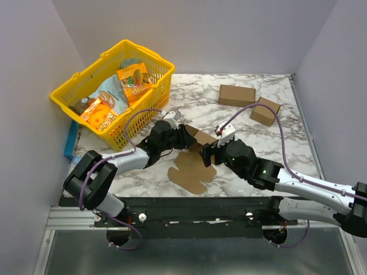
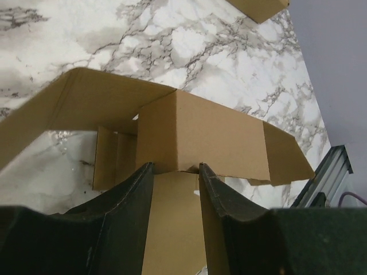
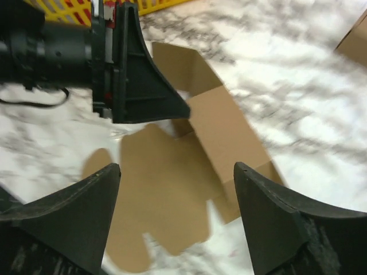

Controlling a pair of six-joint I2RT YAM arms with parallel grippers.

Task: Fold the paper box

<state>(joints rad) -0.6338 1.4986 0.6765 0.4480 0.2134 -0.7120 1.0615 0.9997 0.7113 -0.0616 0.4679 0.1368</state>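
Top external view has both arms reaching in over the white-veined marble bench (image 1: 252,134) and meeting at the plain brown die-cut cardboard paper box (image 1: 192,172), which lies half formed directly beneath and between the two pincers. The step in hand looks like raising the walls: one long panel stands upright off its crease, while the rounded tabs and base sheet lie flat on the near side of both pincers. The left pincer (image 1: 183,137) is partly spread, its fingertips (image 2: 146,172) set at the lower edge of that standing panel, with nothing visibly clamped between them; it seems to brace the wall. The right pincer (image 1: 207,156) is spread wide and empty, hovering well above the flat sheet with the upright panel ahead of it. The left arm lies low with a bent elbow; the right arm extends long from its base, wrist tipped down. Next, I judge, the right pincer must catch a side flap beside it and fold it up against the braced wall without dragging the sheet.
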